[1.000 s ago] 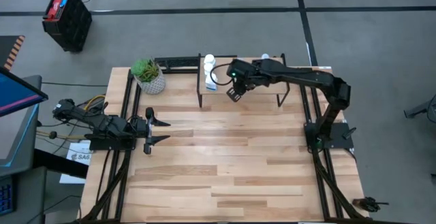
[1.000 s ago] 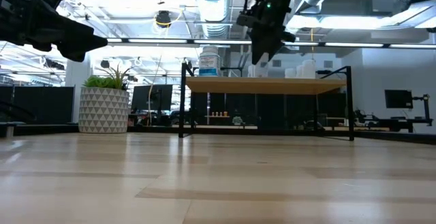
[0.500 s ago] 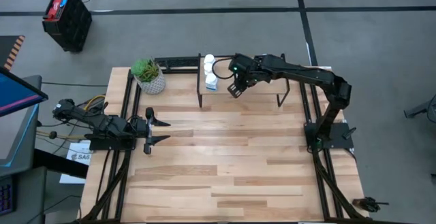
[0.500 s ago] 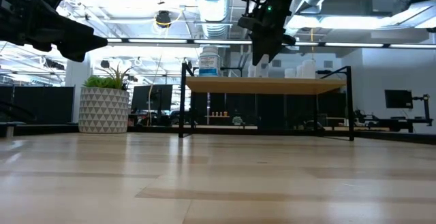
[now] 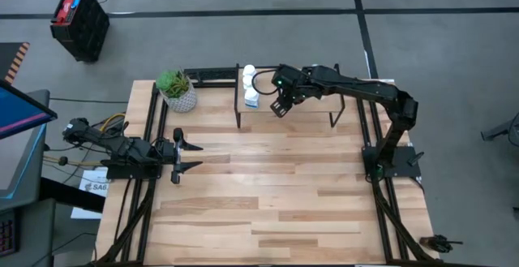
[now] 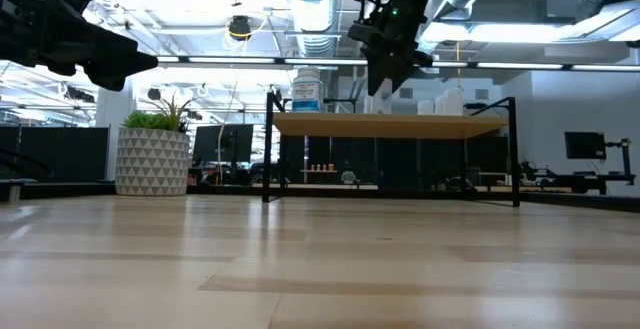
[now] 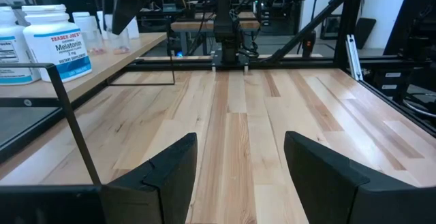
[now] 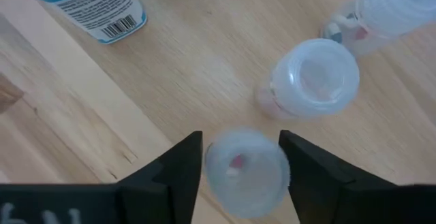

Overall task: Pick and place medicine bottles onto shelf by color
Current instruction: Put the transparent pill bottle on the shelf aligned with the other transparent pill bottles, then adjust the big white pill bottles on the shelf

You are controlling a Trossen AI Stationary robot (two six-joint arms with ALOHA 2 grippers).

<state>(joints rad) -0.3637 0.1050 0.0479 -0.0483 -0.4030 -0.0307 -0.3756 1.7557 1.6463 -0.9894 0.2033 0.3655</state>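
Wooden shelf (image 5: 308, 105) top lies under the right gripper (image 8: 242, 157), whose fingers stand spread around a small clear bottle (image 8: 245, 173) standing upright directly below; the left gripper (image 5: 188, 155), also spread, waits well apart.

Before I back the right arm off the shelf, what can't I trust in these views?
- Clear bottle between right gripper fingers: contact unclear, right wrist view.
- Shelf contents: hidden under the arm, high view.
- Bottle count on shelf: too small, low view.
- Left gripper: open, idle.
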